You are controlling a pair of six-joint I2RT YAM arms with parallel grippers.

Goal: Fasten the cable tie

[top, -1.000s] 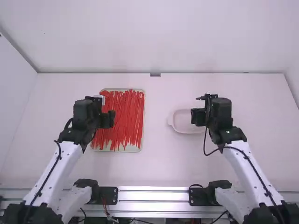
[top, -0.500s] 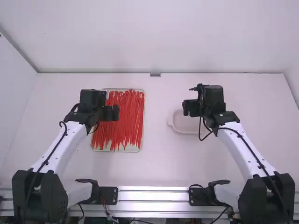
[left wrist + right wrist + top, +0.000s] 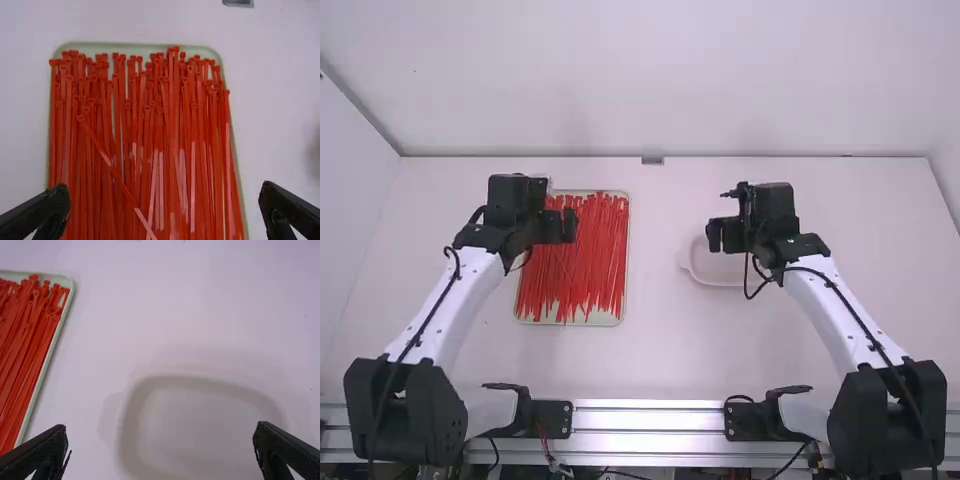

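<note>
Left gripper (image 3: 558, 226) wide open, directly over red cable ties (image 3: 145, 135) in tray (image 3: 220, 54); their long axis runs square to its closing line. Right gripper (image 3: 720, 236) open too, farther, over white dish (image 3: 200, 430).

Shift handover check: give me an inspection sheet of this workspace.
Surface: white table, no marks seen.
Job's things: red cable ties piled lengthwise in a pale tray; none seen fastened.
Clutter: empty white dish right of the tray.
Grippers: left gripper open above the ties; right gripper open above the dish; both hold nothing.
Cables: black cable loops beside the right arm's wrist.
Surroundings: white walls; metal rail by the arm bases.
</note>
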